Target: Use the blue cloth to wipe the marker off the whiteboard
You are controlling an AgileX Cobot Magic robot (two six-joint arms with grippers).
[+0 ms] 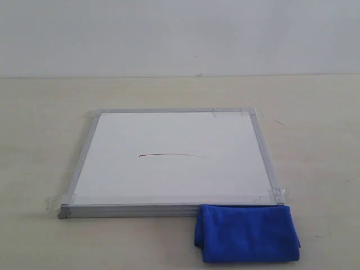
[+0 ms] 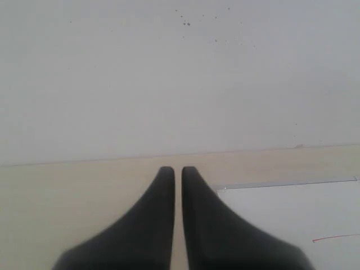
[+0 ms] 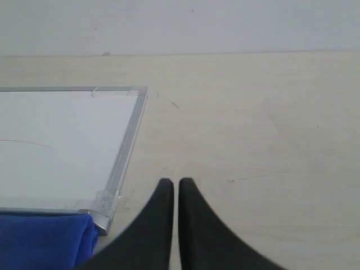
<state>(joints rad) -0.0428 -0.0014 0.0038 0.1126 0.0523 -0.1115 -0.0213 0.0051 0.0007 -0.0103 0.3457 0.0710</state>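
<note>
The whiteboard point(image 1: 174, 160) lies flat on the table, silver-framed and taped at its corners. A thin dark red marker line point(image 1: 171, 154) runs across its middle. The folded blue cloth point(image 1: 247, 233) rests at the board's near right corner, touching the frame. Neither arm shows in the exterior view. My left gripper point(image 2: 178, 170) is shut with nothing in it, above bare table beside the whiteboard point(image 2: 292, 216), where one end of the marker line point(image 2: 336, 238) shows. My right gripper point(image 3: 175, 182) is shut and empty over the table, to one side of the whiteboard point(image 3: 56, 146) and the blue cloth point(image 3: 42, 242).
The beige table point(image 1: 315, 140) stretches around the board on all sides, up to a pale wall point(image 1: 180, 34) at the back. Clear tape point(image 1: 56, 199) holds the board's corners down.
</note>
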